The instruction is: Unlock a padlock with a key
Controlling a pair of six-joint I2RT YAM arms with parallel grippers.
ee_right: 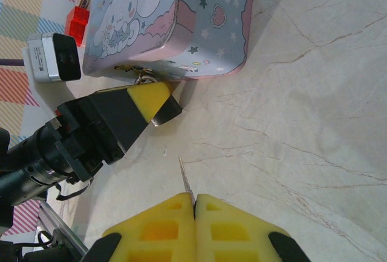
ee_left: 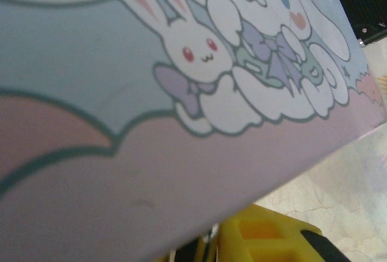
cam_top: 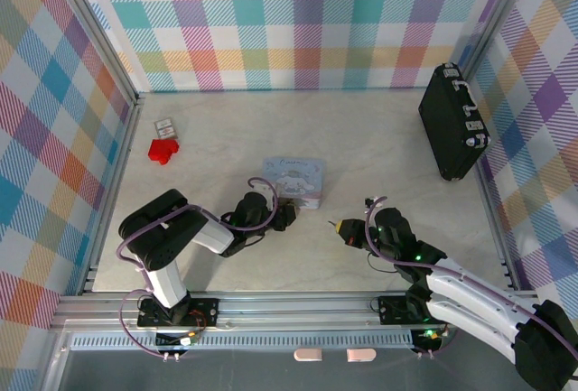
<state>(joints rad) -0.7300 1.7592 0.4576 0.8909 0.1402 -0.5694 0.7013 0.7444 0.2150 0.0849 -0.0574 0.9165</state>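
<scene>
Aiming the key (ee_right: 185, 182) slowly and straight works best: the right gripper (ee_right: 195, 201) is squeezed on it, and the padlock (ee_right: 144, 79) sits by the tin (ee_right: 181, 20) at the left gripper (ee_right: 152, 100), whose grip I cannot tell.

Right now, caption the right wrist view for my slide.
Right pincer, shut on a thin key, points it toward the left pincer beside the pale blue tin.
</scene>
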